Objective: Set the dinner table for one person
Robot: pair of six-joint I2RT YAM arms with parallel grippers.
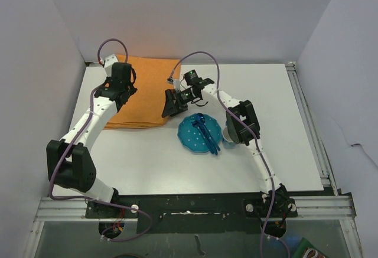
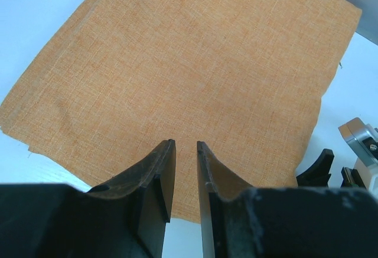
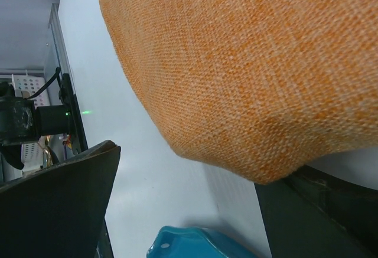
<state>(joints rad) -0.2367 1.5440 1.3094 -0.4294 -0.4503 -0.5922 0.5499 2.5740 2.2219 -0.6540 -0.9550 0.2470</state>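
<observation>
Table: large flat white rectangular tabletop (image 1: 277,122), under everything, bare on its right side.
Cloth: orange woven rectangular cloth (image 1: 144,90), flat on the far left-centre of the table; about as wide as deep from above, so no clear long axis.
Corner: near right corner of the cloth, pointing toward the round blue plate (image 1: 190,135), which carries blue cutlery (image 1: 205,131) and sits near the corner but apart from it.
Right gripper (image 1: 171,107): at that corner, fingers spread wide on both sides of it, pinching nothing yet; contact with the cloth not clear.
Left gripper (image 2: 186,146): above the left-middle part of the cloth; fingers a narrow gap apart, nothing between them.
Nearer arm: right, for the corner.
Probable step: closing on the corner to shift the cloth.
</observation>
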